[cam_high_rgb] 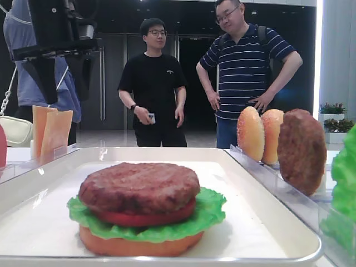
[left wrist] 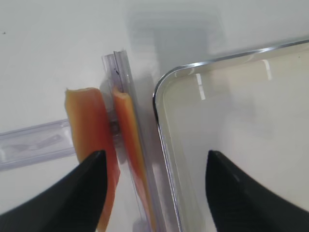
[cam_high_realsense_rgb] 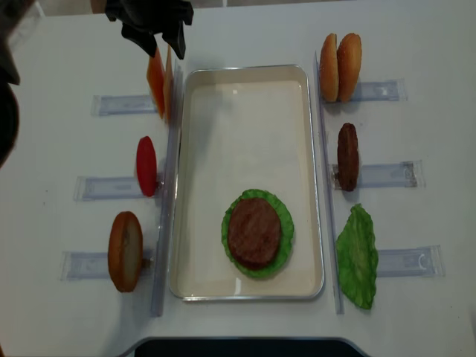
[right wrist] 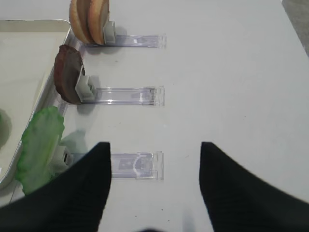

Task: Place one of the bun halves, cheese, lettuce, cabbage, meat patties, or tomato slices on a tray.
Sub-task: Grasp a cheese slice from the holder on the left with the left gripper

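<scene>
On the white tray [cam_high_realsense_rgb: 245,111], at 6 o'clock, sit bun half, tomato, lettuce [cam_high_realsense_rgb: 281,223] and meat patty [cam_high_realsense_rgb: 254,232]. At 11 o'clock, beyond the rim, two cheese slices [cam_high_realsense_rgb: 160,83] stand upright; the left gripper [cam_high_realsense_rgb: 155,41] hovers above them, jaws apart, empty. The right gripper [right wrist: 153,164] is spread, empty.

White table [cam_high_realsense_rgb: 245,30]. White tray [cam_high_realsense_rgb: 245,82] at centre, long axis running far edge to near edge. Clear holders lie on the table either side: three off the left edge side [cam_high_realsense_rgb: 111,104], three toward the right edge [cam_high_realsense_rgb: 390,175]. A long clear strip [cam_high_realsense_rgb: 165,223] runs along each long side of the tray, just beside its rim.
</scene>
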You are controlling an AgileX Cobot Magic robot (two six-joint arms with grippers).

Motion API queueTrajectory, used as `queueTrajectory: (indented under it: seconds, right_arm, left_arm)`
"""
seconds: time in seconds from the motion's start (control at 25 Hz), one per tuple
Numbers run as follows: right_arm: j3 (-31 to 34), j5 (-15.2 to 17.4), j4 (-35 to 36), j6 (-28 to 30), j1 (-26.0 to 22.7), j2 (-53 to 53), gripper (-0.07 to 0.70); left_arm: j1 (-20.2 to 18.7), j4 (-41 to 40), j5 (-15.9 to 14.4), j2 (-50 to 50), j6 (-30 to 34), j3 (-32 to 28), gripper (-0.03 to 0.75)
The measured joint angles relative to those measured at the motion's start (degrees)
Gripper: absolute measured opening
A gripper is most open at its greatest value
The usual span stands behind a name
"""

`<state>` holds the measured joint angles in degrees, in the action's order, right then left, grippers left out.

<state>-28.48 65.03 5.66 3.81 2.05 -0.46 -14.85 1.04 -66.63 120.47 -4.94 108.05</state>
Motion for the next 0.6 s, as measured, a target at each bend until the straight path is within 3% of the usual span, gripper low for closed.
queueTrajectory:
  seconds: [0.6]
  right_arm:
    - [0.0, 0.0, 0.0, 0.0, 0.0, 0.0, 0.417]
  left_arm:
    - [-0.2, 0.1, 0.6, 3.8, -0.3, 0.0, 0.485]
